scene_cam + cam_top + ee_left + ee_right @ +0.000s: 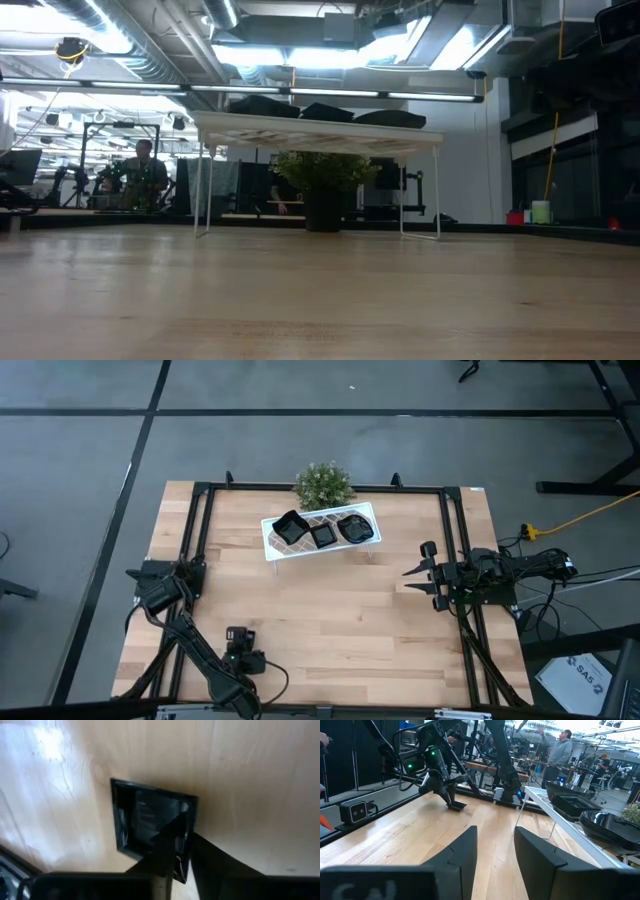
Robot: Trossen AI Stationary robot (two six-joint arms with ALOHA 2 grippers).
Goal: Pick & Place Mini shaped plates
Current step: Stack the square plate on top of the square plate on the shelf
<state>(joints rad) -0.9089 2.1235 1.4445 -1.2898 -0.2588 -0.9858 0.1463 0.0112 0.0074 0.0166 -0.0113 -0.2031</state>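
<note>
The left gripper pinched a glossy black square mini plate well in front of the white lattice rack — the right gripper, across the table, gaped empty.

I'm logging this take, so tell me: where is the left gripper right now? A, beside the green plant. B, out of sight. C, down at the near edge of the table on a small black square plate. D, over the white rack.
C: the left gripper sits low at the table's near edge, and its wrist view shows a black square plate lying on the wood at its fingers.
</note>
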